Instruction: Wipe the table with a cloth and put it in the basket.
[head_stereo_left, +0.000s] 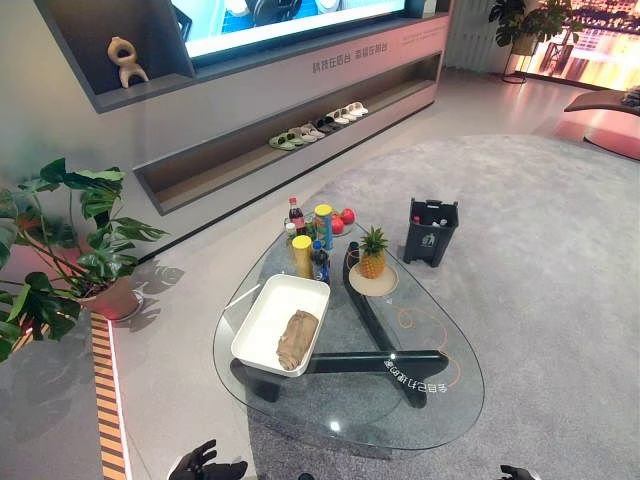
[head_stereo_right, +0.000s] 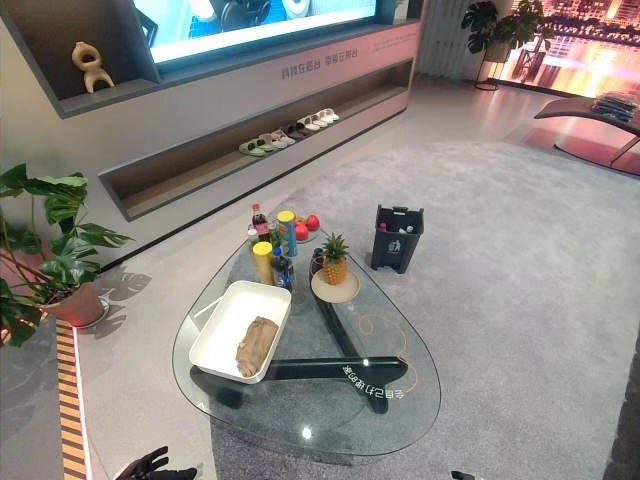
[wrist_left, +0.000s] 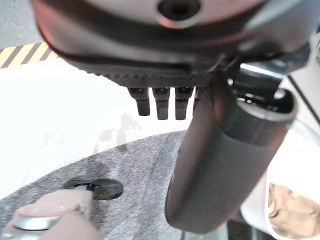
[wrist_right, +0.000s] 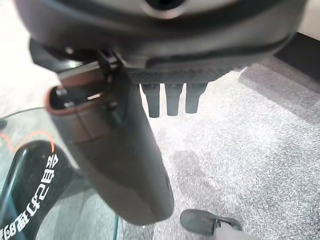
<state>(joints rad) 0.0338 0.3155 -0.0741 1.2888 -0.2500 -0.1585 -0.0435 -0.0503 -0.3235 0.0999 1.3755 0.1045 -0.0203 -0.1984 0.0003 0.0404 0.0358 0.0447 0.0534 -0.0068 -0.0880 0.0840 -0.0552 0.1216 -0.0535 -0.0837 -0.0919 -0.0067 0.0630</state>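
- Lying crumpled in the white basket (head_stereo_left: 268, 322), the brown cloth (head_stereo_left: 297, 339) runs lengthwise along the basket's long axis, toward its near end.
- The basket sits on the robot's left part of the glass table (head_stereo_left: 420, 410), angled, its far end near the bottles (head_stereo_left: 320, 262) and yellow can (head_stereo_left: 302, 256).
- Left hand (head_stereo_left: 205, 465) hangs low at the near edge, short of the table, fingers relaxed and holding nothing.
- Right hand (wrist_right: 170, 97) hangs over the grey carpet (head_stereo_left: 540, 270) beside the table's right rim, fingers straight, empty.
- A pineapple (head_stereo_left: 373, 254) stands on a plate mid-table; the near right glass is bare.
- A dark bin (head_stereo_left: 431, 231) stands on the carpet beyond the table.
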